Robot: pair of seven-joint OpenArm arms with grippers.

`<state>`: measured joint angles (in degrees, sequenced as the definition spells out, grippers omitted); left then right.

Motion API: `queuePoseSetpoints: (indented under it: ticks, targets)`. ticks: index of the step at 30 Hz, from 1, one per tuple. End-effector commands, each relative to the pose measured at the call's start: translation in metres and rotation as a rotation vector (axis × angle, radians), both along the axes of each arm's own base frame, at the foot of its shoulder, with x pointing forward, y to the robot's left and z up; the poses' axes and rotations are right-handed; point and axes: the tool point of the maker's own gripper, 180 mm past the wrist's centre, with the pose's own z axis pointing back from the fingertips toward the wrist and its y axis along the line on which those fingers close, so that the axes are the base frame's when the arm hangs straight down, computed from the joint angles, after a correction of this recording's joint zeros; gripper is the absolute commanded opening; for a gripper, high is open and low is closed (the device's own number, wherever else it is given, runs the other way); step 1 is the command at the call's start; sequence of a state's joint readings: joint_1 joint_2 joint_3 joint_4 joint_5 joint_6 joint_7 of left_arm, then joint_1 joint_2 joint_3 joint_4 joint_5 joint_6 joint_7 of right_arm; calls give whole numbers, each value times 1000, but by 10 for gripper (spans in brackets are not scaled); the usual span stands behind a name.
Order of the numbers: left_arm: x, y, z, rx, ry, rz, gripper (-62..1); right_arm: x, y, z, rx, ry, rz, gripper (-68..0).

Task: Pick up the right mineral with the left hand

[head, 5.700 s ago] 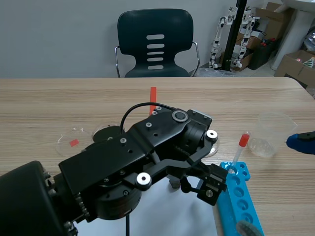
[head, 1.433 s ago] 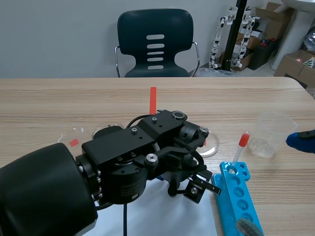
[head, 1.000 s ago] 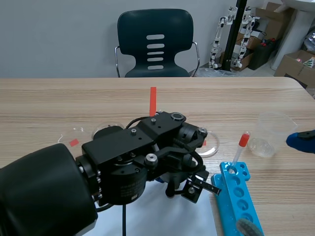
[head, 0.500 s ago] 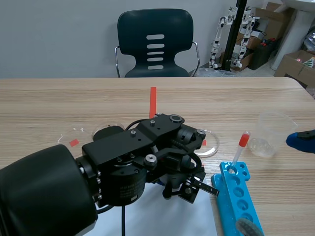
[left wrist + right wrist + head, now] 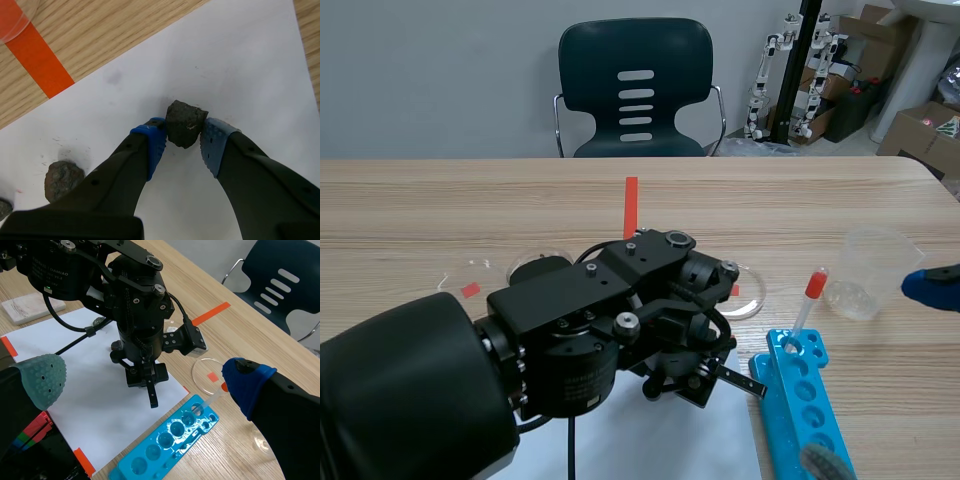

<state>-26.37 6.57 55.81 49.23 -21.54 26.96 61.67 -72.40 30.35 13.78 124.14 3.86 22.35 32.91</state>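
In the left wrist view a dark, rough mineral (image 5: 185,122) lies on the white paper sheet (image 5: 250,65), and my left gripper (image 5: 183,132) is shut on it, one blue pad pressed to each side. A second mineral (image 5: 62,178) rests on the paper beside the gripper, apart from it. In the scene view the left arm's bulk hides the minerals; its gripper (image 5: 698,383) points down at the paper (image 5: 720,445). My right gripper (image 5: 144,380) stands open and holds nothing; the scene view shows it (image 5: 930,288) at the table's right edge.
A blue tube rack (image 5: 807,410) lies right of the paper, with a red-capped dropper (image 5: 810,295) standing in it. A clear plastic cup (image 5: 868,268) stands at the far right. Clear petri dishes (image 5: 748,292) (image 5: 470,278) flank the arm. A chair (image 5: 635,90) stands behind the table.
The left gripper's fingers have drawn together onto the mineral, and the arm has sunk slightly toward the paper. The right arm has not moved.
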Motion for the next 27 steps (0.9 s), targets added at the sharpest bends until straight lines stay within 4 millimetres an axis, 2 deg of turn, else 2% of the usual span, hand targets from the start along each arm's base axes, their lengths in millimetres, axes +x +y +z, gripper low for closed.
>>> queuePoseSetpoints:
  ticks: [1,7,11,18,22,27]
  targets:
    - [0,-18,9,-37,-13,-12,-468,1,3,5,19,-13,12,4]
    - [2,-21,13,-49,-23,-15,-482,1,3,5,19,-13,12,4]
    - [4,-25,19,-64,-38,-22,-524,1,3,5,19,-13,12,4]
    - [6,-26,22,-72,-49,-19,-523,1,3,5,19,-12,12,4]
    - [10,-30,32,-113,-70,1,-523,1,3,5,19,-12,12,4]
    - [15,-20,39,-153,-111,31,-524,1,3,5,19,-12,12,4]
